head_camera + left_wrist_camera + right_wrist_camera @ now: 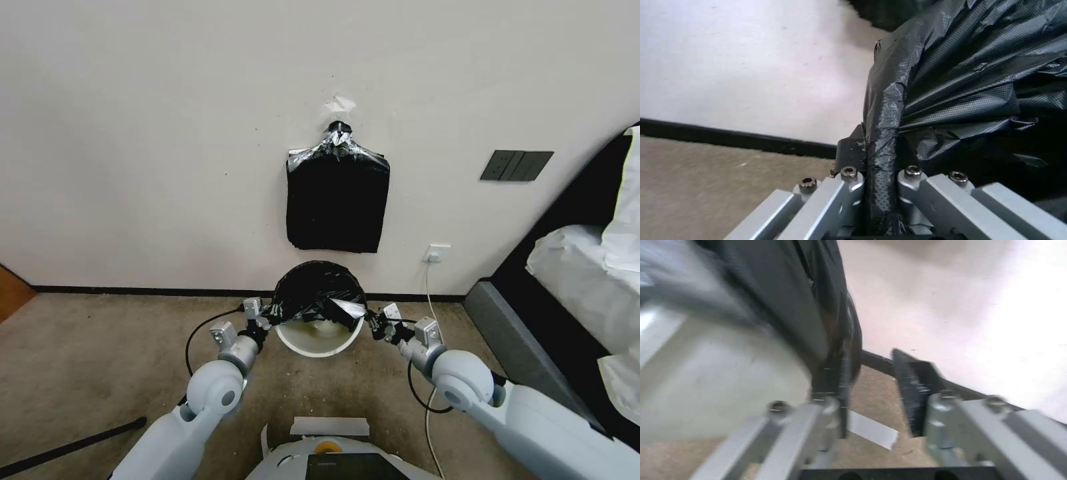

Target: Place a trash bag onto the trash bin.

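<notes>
Pinching the bag (313, 287) over the bin (320, 341), our left claw (880, 186) grips its edge; our right claw (876, 396) gapes beside the bin.

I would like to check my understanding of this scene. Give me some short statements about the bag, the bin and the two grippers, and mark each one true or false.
1. The left gripper is shut on the trash bag. True.
2. The right gripper is clamped on the bag. False: its fingers stand apart, with carpet visible between them.
3. The trash bag covers the whole rim of the trash bin. False: the near rim is bare.
4. A bundle of bags hangs on the wall above the bin. True.
5. The bin lies on its side. False: it stands upright on the carpet.
</notes>
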{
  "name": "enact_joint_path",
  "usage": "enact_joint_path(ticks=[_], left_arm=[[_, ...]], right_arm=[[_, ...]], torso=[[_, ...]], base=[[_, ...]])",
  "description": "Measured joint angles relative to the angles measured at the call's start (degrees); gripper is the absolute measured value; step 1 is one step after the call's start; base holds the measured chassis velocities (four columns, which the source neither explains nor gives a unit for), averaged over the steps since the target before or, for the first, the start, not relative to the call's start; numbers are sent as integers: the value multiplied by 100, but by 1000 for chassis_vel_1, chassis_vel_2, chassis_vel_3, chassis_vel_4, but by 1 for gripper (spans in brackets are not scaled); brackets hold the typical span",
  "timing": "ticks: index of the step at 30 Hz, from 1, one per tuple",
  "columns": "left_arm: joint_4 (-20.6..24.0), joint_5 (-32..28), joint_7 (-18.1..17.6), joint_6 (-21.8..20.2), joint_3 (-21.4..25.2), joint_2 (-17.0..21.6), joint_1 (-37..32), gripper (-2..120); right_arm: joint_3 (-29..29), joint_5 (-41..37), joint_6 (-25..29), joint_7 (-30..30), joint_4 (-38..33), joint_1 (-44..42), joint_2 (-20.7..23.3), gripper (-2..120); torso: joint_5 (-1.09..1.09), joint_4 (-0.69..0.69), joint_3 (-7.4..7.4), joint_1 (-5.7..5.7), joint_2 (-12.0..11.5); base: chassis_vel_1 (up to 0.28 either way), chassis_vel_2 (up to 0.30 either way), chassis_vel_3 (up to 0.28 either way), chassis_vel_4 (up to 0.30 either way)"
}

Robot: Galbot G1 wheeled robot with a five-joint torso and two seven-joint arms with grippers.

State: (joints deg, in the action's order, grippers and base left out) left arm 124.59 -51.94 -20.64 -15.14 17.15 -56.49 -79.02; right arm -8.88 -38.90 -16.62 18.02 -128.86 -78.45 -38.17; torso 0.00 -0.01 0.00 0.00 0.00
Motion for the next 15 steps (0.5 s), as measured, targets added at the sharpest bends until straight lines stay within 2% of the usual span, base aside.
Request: enact_joint_path(ticks=[2,8,10,12,13,15], left_arm=[[2,0,-31,-37,32,4,-22,1],[2,-39,-127,-116,113,19,-51,1],[2,-46,-136,-123,113,22,-51,1],[2,-73,-159,-148,111,38,-49,1],[2,-73,-159,-148,111,38,-49,1],[35,-86,-174,-194,88,63,-59,1]], right_arm=[[-109,119,19,-6,-62,-156,-35,38],[-743,900,265,-534,-467,-1057,-231,64],[-830,991,347,-643,-523,-1180,-249,65],[-1060,1234,669,-1038,-698,-1517,-276,77],[-1060,1234,669,-1038,-698,-1517,-276,77],[-1109,1501,1044,-1389,-781,-1640,-267,87]], torso=[[0,0,0,0,0],[0,0,0,0,0],[0,0,0,0,0],[0,0,0,0,0],[0,0,0,0,0],[-1,0,0,0,0]], base=[[0,0,0,0],[0,0,0,0],[0,0,0,0],[0,0,0,0],[0,0,0,0],[0,0,0,0]])
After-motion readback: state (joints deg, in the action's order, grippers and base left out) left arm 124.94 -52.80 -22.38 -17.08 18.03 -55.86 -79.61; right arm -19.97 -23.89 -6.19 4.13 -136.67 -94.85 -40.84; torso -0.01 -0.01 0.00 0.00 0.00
